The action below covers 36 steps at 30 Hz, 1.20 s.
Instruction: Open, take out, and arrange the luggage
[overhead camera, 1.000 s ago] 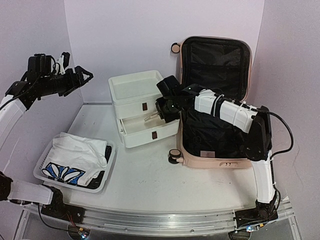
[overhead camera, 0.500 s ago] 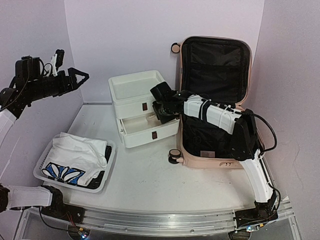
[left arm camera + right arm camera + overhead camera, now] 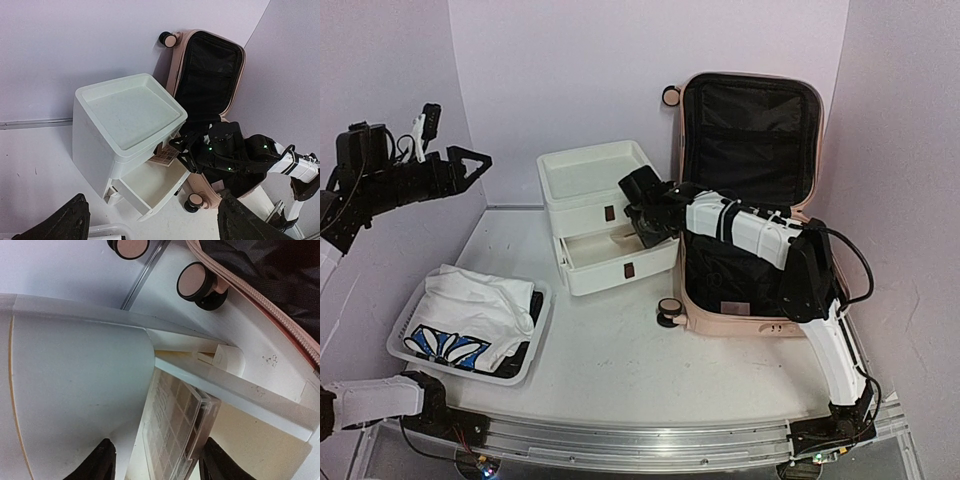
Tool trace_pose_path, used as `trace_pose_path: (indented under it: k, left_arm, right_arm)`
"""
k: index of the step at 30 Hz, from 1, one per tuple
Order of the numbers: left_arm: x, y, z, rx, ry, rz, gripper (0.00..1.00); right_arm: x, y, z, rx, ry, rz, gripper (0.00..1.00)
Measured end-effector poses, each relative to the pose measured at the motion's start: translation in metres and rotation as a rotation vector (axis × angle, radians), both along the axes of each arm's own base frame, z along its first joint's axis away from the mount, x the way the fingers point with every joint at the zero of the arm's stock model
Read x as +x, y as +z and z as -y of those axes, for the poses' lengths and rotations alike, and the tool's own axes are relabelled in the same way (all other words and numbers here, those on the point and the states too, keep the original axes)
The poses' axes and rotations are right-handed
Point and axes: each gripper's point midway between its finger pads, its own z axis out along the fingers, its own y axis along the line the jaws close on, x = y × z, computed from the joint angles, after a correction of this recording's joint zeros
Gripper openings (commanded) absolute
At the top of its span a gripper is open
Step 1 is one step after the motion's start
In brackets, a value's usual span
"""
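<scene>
The right gripper (image 3: 157,461) is parted loosely around a clear case (image 3: 172,430) in the drawer (image 3: 620,264), 9 o'clock of the luggage (image 3: 725,320); the left gripper (image 3: 156,222) is spread, empty.

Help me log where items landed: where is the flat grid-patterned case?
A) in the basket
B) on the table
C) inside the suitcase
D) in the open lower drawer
D: the flat case lies in the pulled-out lower drawer, between the spread fingers of the right gripper.
</scene>
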Motion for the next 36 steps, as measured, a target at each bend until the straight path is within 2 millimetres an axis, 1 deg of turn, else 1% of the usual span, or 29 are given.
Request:
trace_pose_path:
  k: [3, 5, 7, 9, 10, 12, 15, 16, 17, 19, 20, 22, 24, 26, 28, 30, 31, 32, 33, 34, 36]
  left_arm:
    - [0.011, -0.011, 0.006, 0.017, -0.015, -0.033, 0.92]
    - [0.021, -0.023, 0.009, 0.027, -0.021, -0.069, 0.94]
    - [0.030, -0.033, 0.013, 0.038, -0.025, -0.101, 0.97]
    - [0.041, -0.044, 0.014, 0.056, -0.019, -0.133, 1.00]
    - [0.046, -0.047, 0.014, 0.065, -0.013, -0.141, 1.00]
    - [0.055, -0.054, 0.012, 0.082, 0.013, -0.159, 1.00]
    - [0.069, -0.062, 0.001, 0.104, 0.101, -0.176, 1.00]
    - [0.073, -0.062, -0.003, 0.104, 0.132, -0.179, 1.00]
    - [0.079, -0.062, -0.008, 0.105, 0.172, -0.172, 1.00]
    - [0.090, -0.061, -0.016, 0.099, 0.235, -0.154, 0.99]
    - [0.096, -0.062, -0.020, 0.099, 0.264, -0.150, 0.99]
    - [0.110, -0.068, -0.027, 0.096, 0.314, -0.157, 0.99]
    - [0.130, -0.082, -0.035, 0.085, 0.363, -0.202, 0.99]
    - [0.154, -0.104, -0.048, 0.061, 0.427, -0.280, 0.99]
    - [0.171, -0.132, -0.062, 0.021, 0.486, -0.372, 1.00]
    - [0.178, -0.154, -0.072, -0.013, 0.529, -0.455, 0.99]
    - [0.181, -0.163, -0.076, -0.028, 0.546, -0.492, 1.00]
    - [0.183, -0.167, -0.077, -0.040, 0.557, -0.516, 0.99]
    - [0.184, -0.169, -0.077, -0.053, 0.559, -0.533, 0.99]
    - [0.185, -0.167, -0.075, -0.063, 0.557, -0.542, 0.98]
    - [0.185, -0.162, -0.072, -0.089, 0.555, -0.548, 0.97]
  right_arm:
    - [-0.005, -0.002, 0.004, -0.036, 0.025, -0.011, 0.68]
    - [-0.014, -0.002, 0.012, -0.067, 0.047, -0.030, 0.74]
    - [-0.024, 0.004, 0.020, -0.087, 0.078, -0.036, 0.78]
    - [-0.042, 0.019, 0.036, -0.133, 0.135, -0.037, 0.80]
    - [-0.047, 0.025, 0.042, -0.151, 0.159, -0.036, 0.83]
    - [-0.058, 0.047, 0.055, -0.202, 0.241, -0.006, 0.92]
    - [-0.068, 0.084, 0.074, -0.312, 0.403, 0.083, 0.94]
    - [-0.070, 0.092, 0.081, -0.350, 0.445, 0.111, 0.94]
    - [-0.071, 0.100, 0.092, -0.411, 0.492, 0.142, 0.94]
    - [-0.074, 0.105, 0.123, -0.553, 0.567, 0.162, 0.94]
    - [-0.075, 0.103, 0.139, -0.623, 0.601, 0.155, 0.97]
    - [-0.073, 0.092, 0.166, -0.749, 0.676, 0.118, 0.98]
    - [-0.071, 0.075, 0.188, -0.847, 0.752, 0.060, 0.98]
    - [-0.071, 0.049, 0.213, -0.905, 0.825, -0.046, 0.98]
    - [-0.074, 0.021, 0.229, -0.855, 0.880, -0.158, 0.98]
    - [-0.079, -0.007, 0.244, -0.759, 0.904, -0.260, 0.98]
    - [-0.087, -0.023, 0.246, -0.695, 0.922, -0.325, 0.98]
    - [-0.090, -0.033, 0.257, -0.652, 0.911, -0.376, 0.98]
    - [-0.097, -0.044, 0.262, -0.599, 0.911, -0.435, 0.98]
    - [-0.104, -0.052, 0.262, -0.551, 0.918, -0.482, 0.98]
    - [-0.118, -0.060, 0.256, -0.470, 0.940, -0.541, 0.98]
